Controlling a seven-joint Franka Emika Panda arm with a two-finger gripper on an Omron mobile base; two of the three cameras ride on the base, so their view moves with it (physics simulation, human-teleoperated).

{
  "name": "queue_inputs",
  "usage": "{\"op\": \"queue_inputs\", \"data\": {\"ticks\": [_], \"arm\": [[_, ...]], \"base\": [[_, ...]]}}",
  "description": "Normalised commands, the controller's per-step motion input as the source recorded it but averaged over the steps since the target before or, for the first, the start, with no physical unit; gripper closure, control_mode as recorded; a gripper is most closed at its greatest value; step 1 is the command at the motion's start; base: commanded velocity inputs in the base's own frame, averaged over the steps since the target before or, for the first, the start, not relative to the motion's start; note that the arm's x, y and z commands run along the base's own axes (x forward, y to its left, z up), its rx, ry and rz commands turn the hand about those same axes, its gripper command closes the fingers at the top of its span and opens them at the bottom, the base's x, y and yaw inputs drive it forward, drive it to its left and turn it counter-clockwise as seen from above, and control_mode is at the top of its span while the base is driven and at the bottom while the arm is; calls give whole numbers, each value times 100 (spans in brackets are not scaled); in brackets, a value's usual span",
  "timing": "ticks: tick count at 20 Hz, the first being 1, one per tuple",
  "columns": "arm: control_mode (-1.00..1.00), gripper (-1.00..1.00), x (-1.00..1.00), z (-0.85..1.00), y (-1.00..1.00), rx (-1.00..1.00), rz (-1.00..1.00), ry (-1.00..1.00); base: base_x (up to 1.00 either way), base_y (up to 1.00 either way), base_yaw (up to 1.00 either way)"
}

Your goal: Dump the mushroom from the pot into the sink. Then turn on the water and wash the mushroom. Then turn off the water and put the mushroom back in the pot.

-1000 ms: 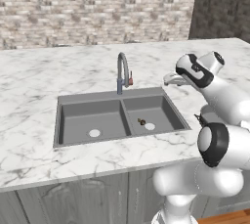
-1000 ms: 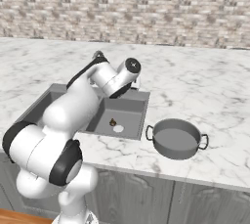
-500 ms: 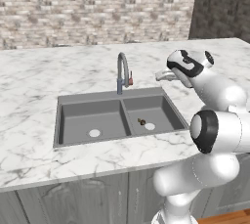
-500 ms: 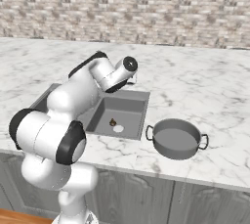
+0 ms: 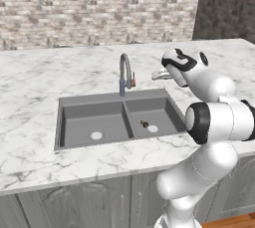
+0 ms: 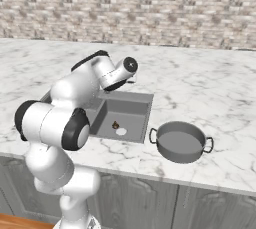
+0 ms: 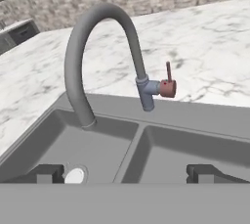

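While the arm has swung from the counter's right side toward the faucet (image 5: 124,72) over the last second, the gripper (image 5: 160,75) stays spread wide, holding nothing.
- Mushroom (image 5: 145,123): in the right basin of the sink (image 5: 69,107), at 10 o'clock of its drain.
- Pot (image 6: 181,141): upright on the counter, at 3 o'clock of the sink, emptied.
- Faucet lever (image 7: 167,84): ahead of the fingers, untouched.
- Judgement: dumping done; turning the water on comes next.

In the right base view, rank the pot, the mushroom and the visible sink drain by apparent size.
1. pot, by far the largest, though nearer the camera.
2. sink drain, a small light disc.
3. mushroom, a speck; looks only slightly smaller than the drain.
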Motion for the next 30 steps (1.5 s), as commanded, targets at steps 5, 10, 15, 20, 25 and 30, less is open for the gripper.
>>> {"op": "queue_inputs", "data": {"ticks": [5, 10, 15, 20, 25, 30], "arm": [[-100, -100, 37, 0, 12, 0, 0, 0], [-100, -100, 34, -5, 12, 0, 1, 0], [-100, -100, 26, -15, 9, 0, 1, 0], [-100, -100, 23, -22, 10, 0, 0, 0], [-100, -100, 31, -18, 9, 0, 0, 0], [-100, -100, 32, -20, 4, 0, 0, 0]], "base": [[0, 0, 0], [0, 0, 0], [0, 0, 0], [0, 0, 0], [0, 0, 0], [0, 0, 0]]}}
